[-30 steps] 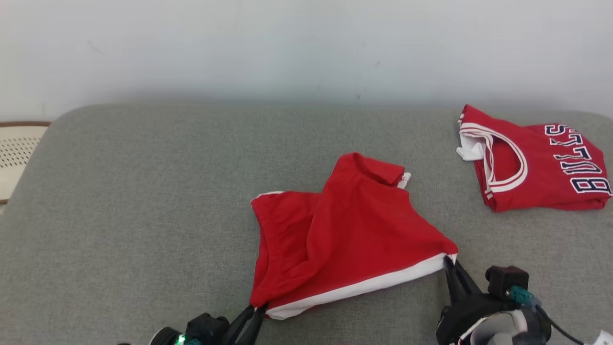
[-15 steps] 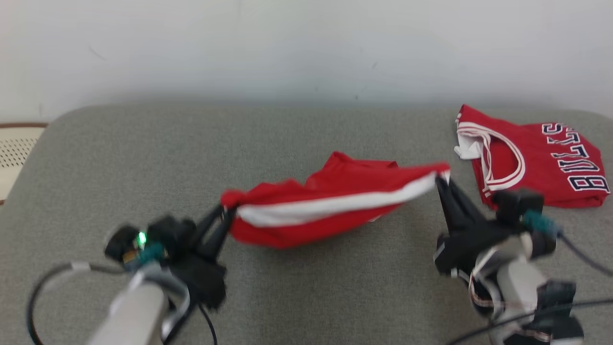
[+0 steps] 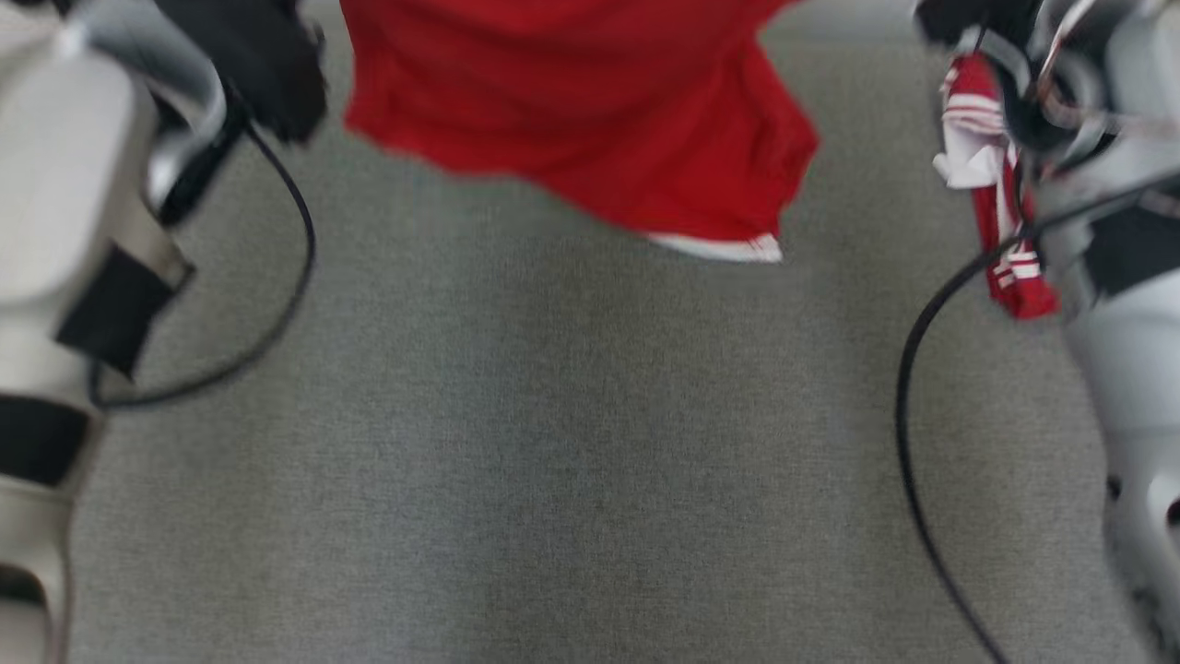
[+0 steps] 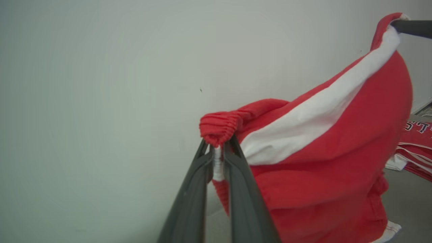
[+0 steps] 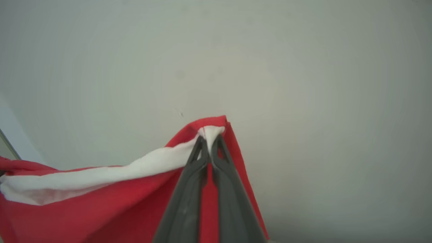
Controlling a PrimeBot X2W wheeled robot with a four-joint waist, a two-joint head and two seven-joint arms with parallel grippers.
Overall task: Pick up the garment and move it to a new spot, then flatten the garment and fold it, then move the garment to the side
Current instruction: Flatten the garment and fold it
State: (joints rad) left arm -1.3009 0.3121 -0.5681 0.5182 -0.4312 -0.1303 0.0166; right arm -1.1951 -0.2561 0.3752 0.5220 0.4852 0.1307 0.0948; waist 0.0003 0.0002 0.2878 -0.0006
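Observation:
The garment (image 3: 572,111) is red shorts with a white side stripe, hanging in the air above the grey cushion (image 3: 553,443). Its lower hem dangles free in the head view. My left gripper (image 4: 217,145) is shut on the gathered elastic waistband corner of the garment (image 4: 320,152). My right gripper (image 5: 210,136) is shut on the other corner, at the end of the white stripe of the garment (image 5: 101,202). That right gripper's finger (image 4: 411,27) also shows at the top right of the left wrist view. The cloth sags between the two grips.
A folded red jersey (image 3: 1000,212) with white trim lies on the cushion at the right, partly behind my right arm (image 3: 1125,323). My left arm (image 3: 64,184) fills the left side. Black cables hang from both arms. A pale wall stands behind.
Both arms have lifted the garment off the cushion and raised it high, still stretched between them. The head view has also shifted, so the arms now loom large at both sides.

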